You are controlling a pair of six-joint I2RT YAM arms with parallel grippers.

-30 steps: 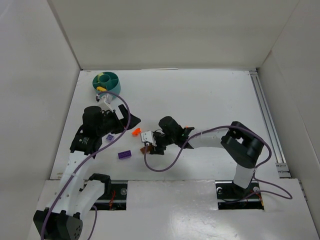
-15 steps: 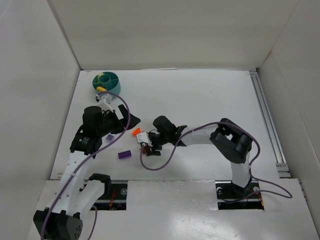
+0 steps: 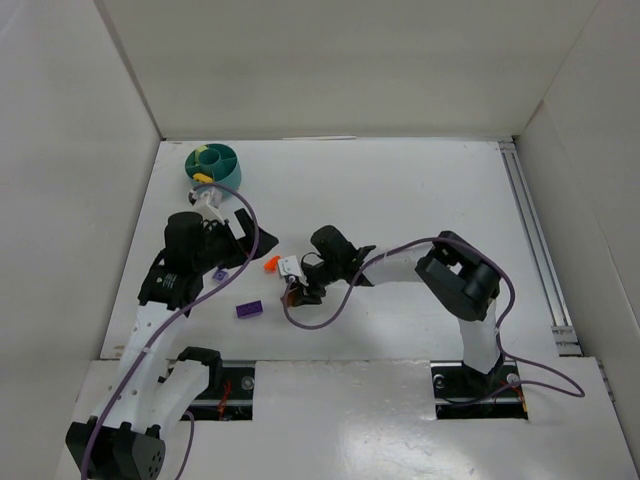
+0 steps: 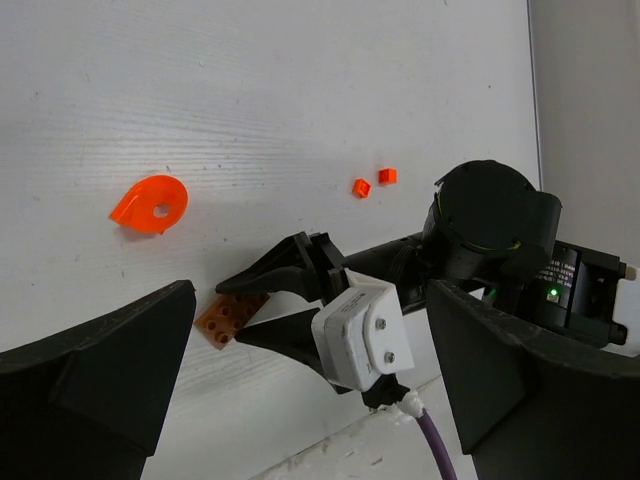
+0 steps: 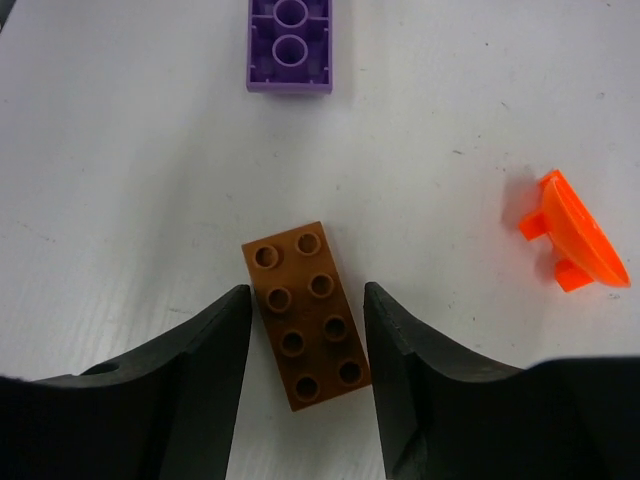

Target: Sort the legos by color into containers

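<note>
On the table (image 3: 420, 190), near its middle, the right claw (image 5: 306, 292) has been brought leftward until the brown brick (image 5: 305, 315) lies between its fingers, so a grasp is judged close. Its jaws are held partly open, flanking the brick's long sides without clamping it, the arm being stretched low and the wrist pitched down. The left claw (image 4: 310, 295) is held wide open and empty nearby, well apart from the tub (image 3: 213, 165).

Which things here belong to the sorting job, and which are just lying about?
Job: brown brick, straddled by the open right pincer; purple brick; orange curved piece; small lavender brick; teal tub.
Not the job: purple cable; table rail; white walls.
</note>
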